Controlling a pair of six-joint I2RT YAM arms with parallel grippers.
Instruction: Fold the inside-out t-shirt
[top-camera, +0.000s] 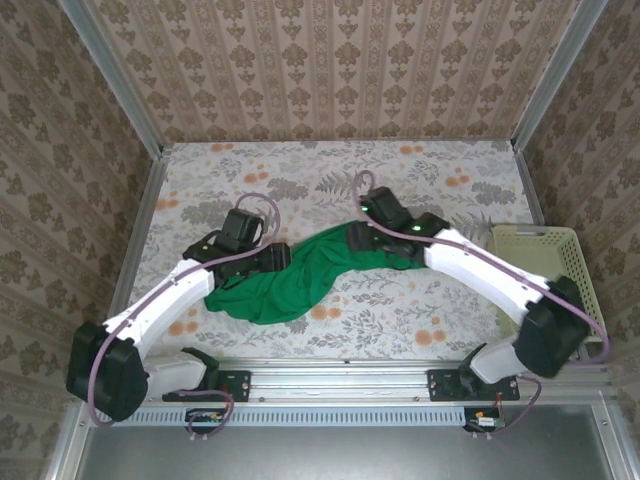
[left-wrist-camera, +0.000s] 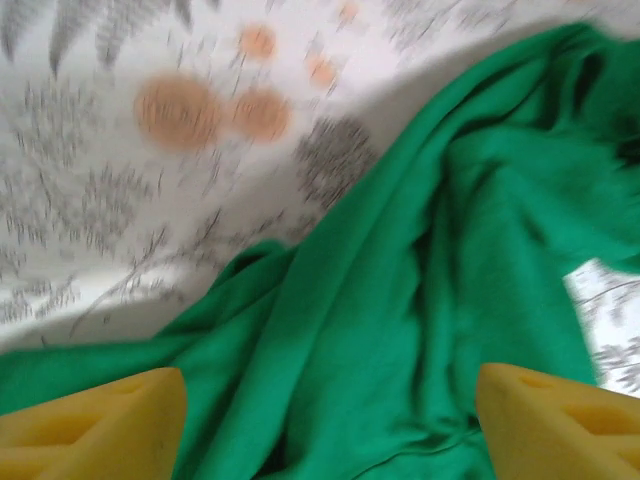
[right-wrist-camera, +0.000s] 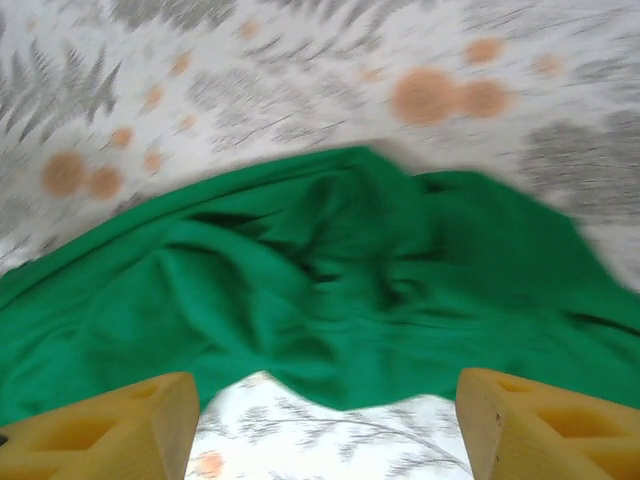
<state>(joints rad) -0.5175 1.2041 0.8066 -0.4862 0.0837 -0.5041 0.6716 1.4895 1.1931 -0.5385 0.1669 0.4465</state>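
One t-shirt (top-camera: 285, 285): plain bright green cloth, soft and heavily wrinkled, bunched into a long rumpled heap rather than spread flat. You see it lying on the table (top-camera: 430, 315), about mid-table, between the two arms. Its long axis runs diagonally, from the near left up to the far right, with the wider bulk at the near-left end and a narrower tail at the far right.

Table cover: pale, printed with grey ferns and orange flowers.

Two grippers. The left gripper (top-camera: 263, 258) sits over the shirt's left part. In your left wrist view, its two yellow wedge-shaped fingers (left-wrist-camera: 100, 425) stand wide apart over green folds and grasp nothing. The right gripper (top-camera: 365, 236) is at the shirt's far-right end. Its yellow fingers (right-wrist-camera: 110, 425) are likewise spread wide, holding nothing.

One pale yellow slotted plastic basket (top-camera: 540, 258) sits at the right edge, well apart from the shirt.
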